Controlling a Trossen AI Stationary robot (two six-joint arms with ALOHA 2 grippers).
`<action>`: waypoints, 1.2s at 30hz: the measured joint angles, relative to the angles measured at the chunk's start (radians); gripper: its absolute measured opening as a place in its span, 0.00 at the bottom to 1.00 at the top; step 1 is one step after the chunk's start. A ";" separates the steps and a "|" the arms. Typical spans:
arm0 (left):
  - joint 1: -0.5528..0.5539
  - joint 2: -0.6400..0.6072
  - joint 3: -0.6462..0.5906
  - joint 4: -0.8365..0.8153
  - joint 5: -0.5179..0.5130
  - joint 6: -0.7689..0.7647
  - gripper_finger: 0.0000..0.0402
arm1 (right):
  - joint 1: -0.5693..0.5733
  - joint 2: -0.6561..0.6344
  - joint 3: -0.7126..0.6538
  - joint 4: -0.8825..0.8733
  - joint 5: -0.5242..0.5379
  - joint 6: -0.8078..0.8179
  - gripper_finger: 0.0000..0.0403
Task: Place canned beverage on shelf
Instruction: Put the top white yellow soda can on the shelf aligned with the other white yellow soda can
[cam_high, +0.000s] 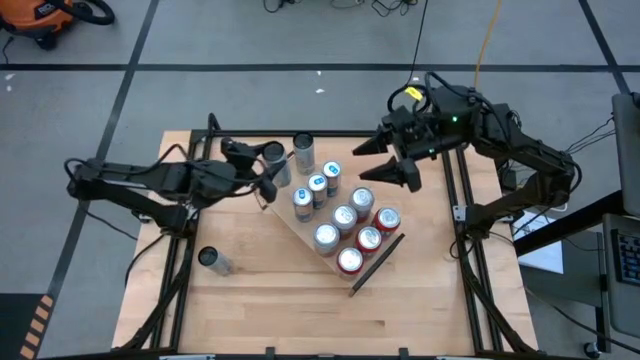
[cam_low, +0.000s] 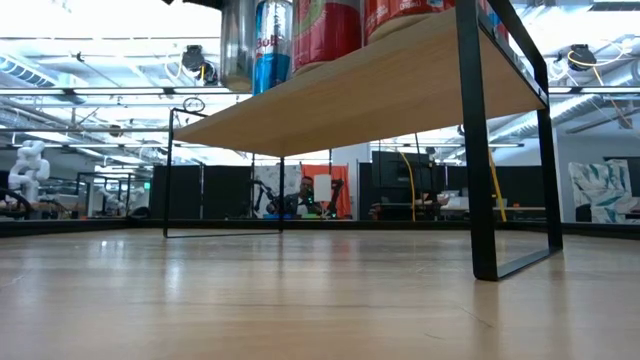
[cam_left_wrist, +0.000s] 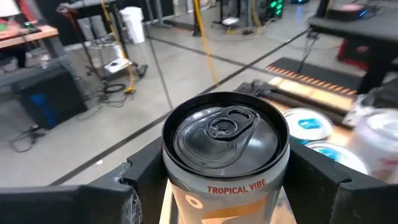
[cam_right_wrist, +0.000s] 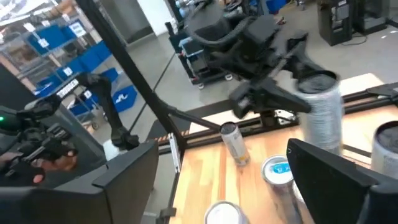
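Can (cam_high: 274, 157): held upright in the left gripper (cam_high: 268, 172), just beside the shelf's (cam_high: 300, 232) near end.
Shelf: lies toward the right arm from the can.
Right gripper (cam_high: 385, 160): spread empty above the shelf's far side.

Orange shop vacuum (cam_high: 45, 20) on floor

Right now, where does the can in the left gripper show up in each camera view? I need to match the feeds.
High view: the held can sits left of centre, between the left gripper fingers, beside the shelf.
Low view: at upper left, grey, by the shelf's edge beside the blue can.
Left wrist view: centre, top up, lettered TROPICAL VIBE.
Right wrist view: at right, grey, under the left arm.
Shared landmark: the blue-topped cans on the shelf.
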 joint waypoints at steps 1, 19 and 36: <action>0.009 0.010 -0.001 -0.002 0.000 0.002 0.62 | 0.005 -0.002 0.000 -0.005 0.000 -0.005 0.82; 0.108 -0.100 -0.241 0.230 0.166 0.007 0.62 | 0.041 -0.027 0.000 -0.076 0.005 0.020 0.80; 0.119 -0.078 -0.301 0.361 0.123 0.043 0.62 | 0.050 -0.027 0.001 -0.076 0.081 0.008 0.80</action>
